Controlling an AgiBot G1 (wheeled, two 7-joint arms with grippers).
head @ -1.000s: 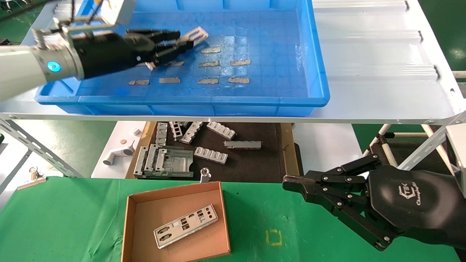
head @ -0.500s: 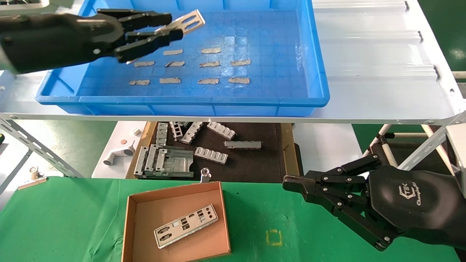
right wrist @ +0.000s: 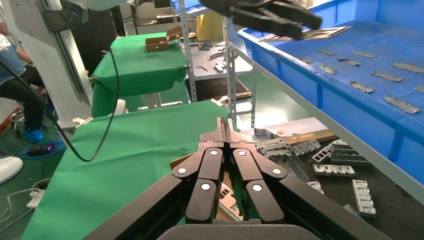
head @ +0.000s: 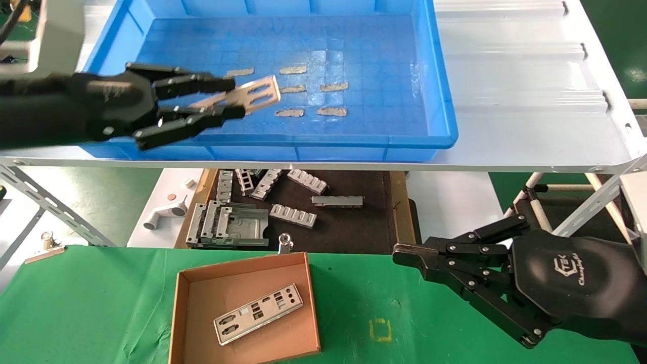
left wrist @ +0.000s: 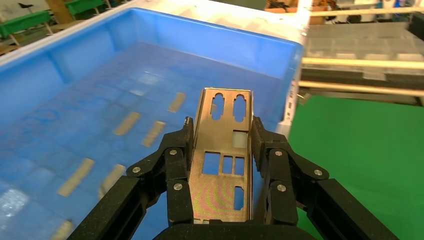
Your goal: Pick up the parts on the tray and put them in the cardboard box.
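My left gripper (head: pixel 227 98) is shut on a silver punched part (head: pixel 252 94), gripping its two long edges above the front left of the blue tray (head: pixel 440 76). In the left wrist view the part (left wrist: pixel 222 165) lies flat between the black fingers (left wrist: pixel 178 155), pointing toward the tray's far wall (left wrist: pixel 210 45). A second part (head: pixel 258 313) lies flat in the brown cardboard box (head: pixel 179 308) on the green cloth. My right gripper (head: pixel 399 254) hangs shut and empty to the right of the box, also seen as the right gripper (right wrist: pixel 224 123) in its wrist view.
Several tan tape strips (head: pixel 331 111) lie on the tray floor. Below the white shelf (head: pixel 530 101), a black mat (head: pixel 354 227) holds grey ribbed brackets (head: pixel 293 215) and a metal frame (head: pixel 227 225). A clip (head: pixel 285 242) stands at the box's far edge.
My left gripper has carried the part from the tray's far left toward the tray's front edge, nearer to me. The right arm has not moved.
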